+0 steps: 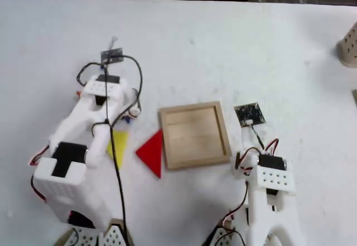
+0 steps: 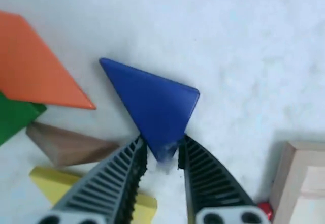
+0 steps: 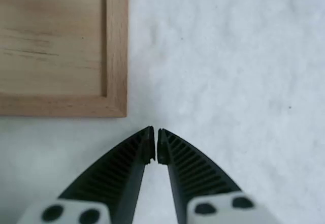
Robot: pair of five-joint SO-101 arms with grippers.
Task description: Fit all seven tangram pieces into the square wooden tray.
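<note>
Tray [image 1: 189, 109] is bare inside, so 0 of 7 pcs are fitted and the job is barely begun, as I judge it. My L gripper [image 2: 161, 150] has its fingers drawn narrow onto one corner of the blue triangle [image 2: 152, 99]. The rest of it fans out ahead of my tips and looks flat on the table, so a pinch, not yet a lift. Out past one L finger lie the orange piece [image 2: 35, 69], green piece [image 2: 14, 117], brown piece [image 2: 66, 144] and yellow piece [image 2: 51, 181], bunched close. The tray wall and the red triangle [image 1: 152, 152] sit outside the other finger. That's six loose pcs I count, all to go in. My R gripper [image 3: 156, 145] is closed on nothing, tips just short of the tray's corner, doing no work atm. Next, imo: carry blue over the rim.
</note>
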